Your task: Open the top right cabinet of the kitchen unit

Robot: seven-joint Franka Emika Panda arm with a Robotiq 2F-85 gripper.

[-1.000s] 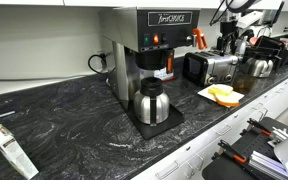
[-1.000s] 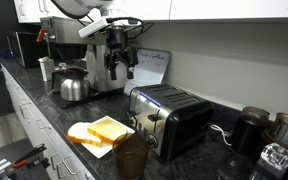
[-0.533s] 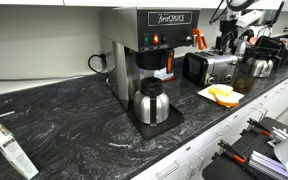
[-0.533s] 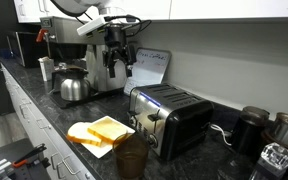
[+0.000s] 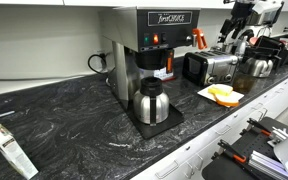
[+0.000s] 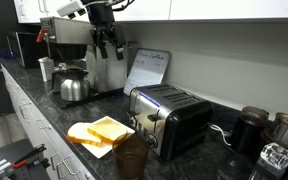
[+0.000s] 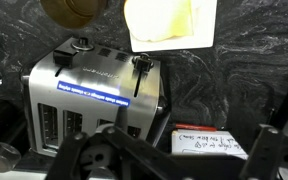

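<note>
Sitting on the warmer of a black-and-steel coffee maker (image 5: 149, 45): a steel carafe (image 5: 150, 103). Further along, a chrome toaster (image 6: 171, 118), slots up, with yellow slices (image 6: 102, 131) just in front and a dark cup (image 6: 130, 158) near those. Leaning against the wall behind: a white sheet (image 6: 147, 68).

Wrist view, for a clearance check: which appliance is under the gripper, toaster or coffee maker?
The toaster, the silver slotted box filling the wrist view under the gripper; the coffee maker stands farther along the counter.
</note>
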